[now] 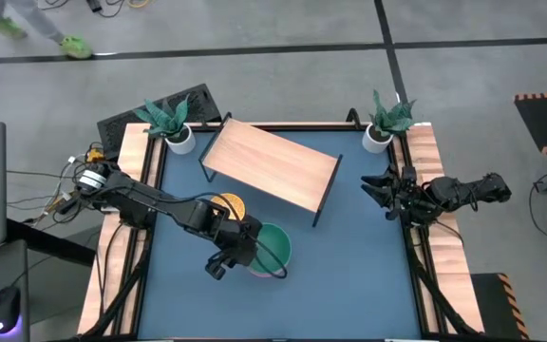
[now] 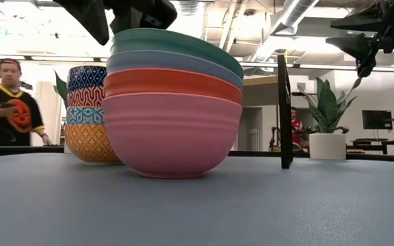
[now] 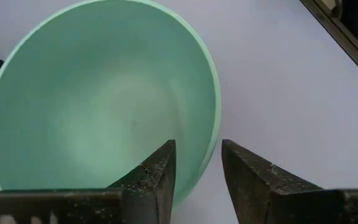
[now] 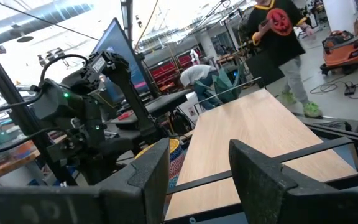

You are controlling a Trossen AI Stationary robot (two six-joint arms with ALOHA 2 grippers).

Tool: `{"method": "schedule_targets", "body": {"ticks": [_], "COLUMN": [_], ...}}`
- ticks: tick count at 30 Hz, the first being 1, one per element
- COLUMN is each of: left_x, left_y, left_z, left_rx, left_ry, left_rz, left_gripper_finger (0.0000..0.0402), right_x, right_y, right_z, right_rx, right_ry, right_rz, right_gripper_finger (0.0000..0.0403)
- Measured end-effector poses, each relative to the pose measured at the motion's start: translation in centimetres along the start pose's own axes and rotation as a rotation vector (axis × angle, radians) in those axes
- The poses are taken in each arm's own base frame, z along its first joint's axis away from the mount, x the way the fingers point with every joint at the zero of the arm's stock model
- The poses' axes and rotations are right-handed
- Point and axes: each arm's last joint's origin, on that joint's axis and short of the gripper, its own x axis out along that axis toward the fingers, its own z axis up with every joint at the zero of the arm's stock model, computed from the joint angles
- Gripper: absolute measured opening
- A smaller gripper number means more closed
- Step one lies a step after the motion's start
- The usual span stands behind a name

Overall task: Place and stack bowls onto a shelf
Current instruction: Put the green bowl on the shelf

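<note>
Left gripper (image 3: 197, 180) straddling green bowl (image 3: 104, 99) rim, fingers apart, not yet pinching. Bowl tops stack (image 2: 173, 109) on blue table (image 1: 349, 266), beside patterned bowls (image 2: 87, 113). Shelf (image 1: 272, 163) empty, between plants (image 1: 169, 119). Right gripper (image 4: 194, 168) spread, at table edge.

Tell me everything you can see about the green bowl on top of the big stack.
The green bowl is a large, plain, round bowl with a smooth mint-green inside, seemingly glazed. It sits upright and empty, nested as the top of a stack over a blue-grey bowl, a red-orange bowl and a pink bowl standing on the blue table. The left gripper straddles its rim, one finger inside, one outside; contact isn't clear. A stack of patterned bowls stands beside it.
</note>
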Motion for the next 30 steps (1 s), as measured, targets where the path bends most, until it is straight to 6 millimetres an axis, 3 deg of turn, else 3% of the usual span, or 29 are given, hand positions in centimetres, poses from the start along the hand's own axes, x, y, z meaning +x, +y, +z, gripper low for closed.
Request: {"method": "schedule_targets", "body": {"ticks": [13,23,30], "left_x": [0.0,-0.2,-1.8], "left_y": [-0.1,0.0,0.4], "left_z": [-0.2,0.0,1.8], "left_rx": [0.036,0.033,0.003], "left_ry": [0.008,0.000,-0.078], "left_rz": [-0.034,-0.026,0.010], "left_gripper_finger": [0.0007,0.0001,0.0000], "right_x": [0.0,0.0,0.0], "right_y": [0.0,0.0,0.0], "right_z": [0.0,0.0,0.0], "right_rx": [0.001,0.015,0.025], "right_ry": [-0.001,-0.002,-0.002], "right_rz": [0.000,0.001,0.001], "right_gripper_finger": [0.0191,0.0191,0.0191]}}
